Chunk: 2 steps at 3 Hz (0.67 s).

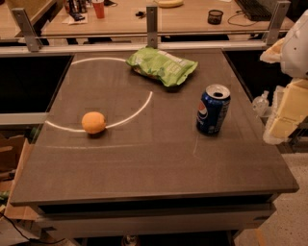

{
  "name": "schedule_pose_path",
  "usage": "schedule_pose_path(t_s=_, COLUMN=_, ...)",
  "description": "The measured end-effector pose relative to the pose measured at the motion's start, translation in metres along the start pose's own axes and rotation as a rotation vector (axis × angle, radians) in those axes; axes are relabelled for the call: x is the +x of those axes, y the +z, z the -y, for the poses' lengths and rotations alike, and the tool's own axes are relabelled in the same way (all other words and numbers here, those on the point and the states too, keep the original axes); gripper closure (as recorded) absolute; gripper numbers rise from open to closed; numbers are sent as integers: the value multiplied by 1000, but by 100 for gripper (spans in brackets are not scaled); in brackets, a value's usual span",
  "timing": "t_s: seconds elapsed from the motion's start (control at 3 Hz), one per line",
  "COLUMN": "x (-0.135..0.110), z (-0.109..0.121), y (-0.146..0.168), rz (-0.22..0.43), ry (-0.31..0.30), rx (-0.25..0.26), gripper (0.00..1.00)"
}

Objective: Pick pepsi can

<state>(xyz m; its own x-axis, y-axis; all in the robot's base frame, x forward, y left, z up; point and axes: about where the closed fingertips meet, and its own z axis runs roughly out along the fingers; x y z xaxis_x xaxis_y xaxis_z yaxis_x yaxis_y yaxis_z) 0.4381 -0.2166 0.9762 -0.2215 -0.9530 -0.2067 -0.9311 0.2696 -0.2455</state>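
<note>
The pepsi can (213,109) is dark blue with a silver top and a round red-white-blue logo. It stands upright on the right part of the grey table (144,163). My gripper (284,113) shows as pale yellow and white parts at the right edge of the view, beyond the table's right side. It is level with the can, to the right of it and apart from it, and holds nothing that I can see.
A green crinkled chip bag (162,65) lies at the back middle of the table. An orange fruit (93,122) sits at the left on a white curved line. Behind a metal rail (152,29), a wooden desk holds a red cup (98,8) and a black cup (215,17).
</note>
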Motion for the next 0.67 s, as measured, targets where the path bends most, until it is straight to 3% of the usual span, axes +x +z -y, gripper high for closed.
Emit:
schedule_pose_path(t_s=0.33, x=0, z=0, y=0, rz=0, ry=0, rx=0, gripper=0)
schedule_pose_path(t_s=0.67, x=3, z=2, y=-2, rz=43, ry=45, rx=-10, gripper=0)
